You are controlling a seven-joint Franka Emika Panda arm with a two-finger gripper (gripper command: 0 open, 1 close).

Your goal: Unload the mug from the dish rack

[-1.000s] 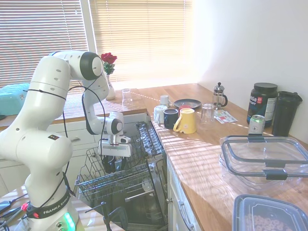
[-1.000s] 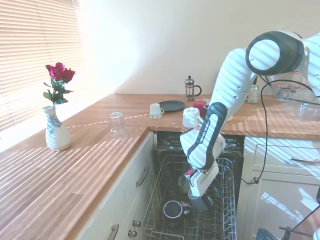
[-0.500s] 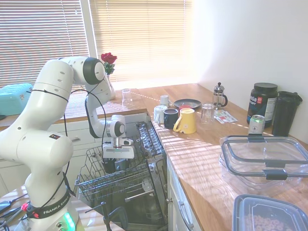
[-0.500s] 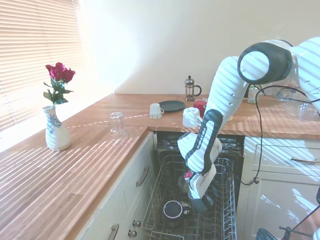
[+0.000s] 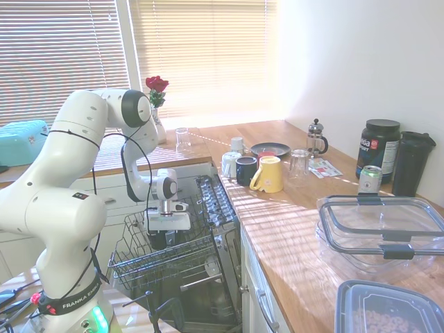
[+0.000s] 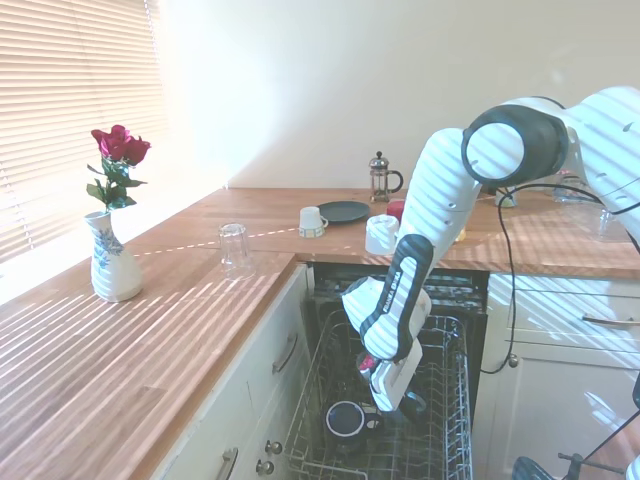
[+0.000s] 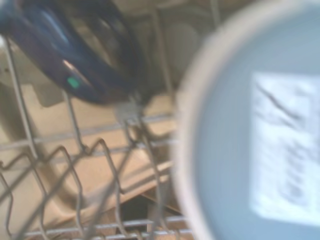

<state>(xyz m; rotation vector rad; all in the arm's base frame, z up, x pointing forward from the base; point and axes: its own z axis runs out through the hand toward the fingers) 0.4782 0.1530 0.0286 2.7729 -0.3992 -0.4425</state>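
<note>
While the gripper (image 6: 392,398) is hanging low inside the dish rack (image 6: 452,440), the mug (image 7: 260,145) is sitting directly beneath the wrist, its pale round base filling much of the wrist view, apparently upside down among the tines. Its axis is therefore probably running roughly in line with the approach. Beside it, something dark blue (image 6: 346,419) is showing, close to the fingers. Whether those fingers are spread or closed on anything cannot be told from either exterior view.
</note>
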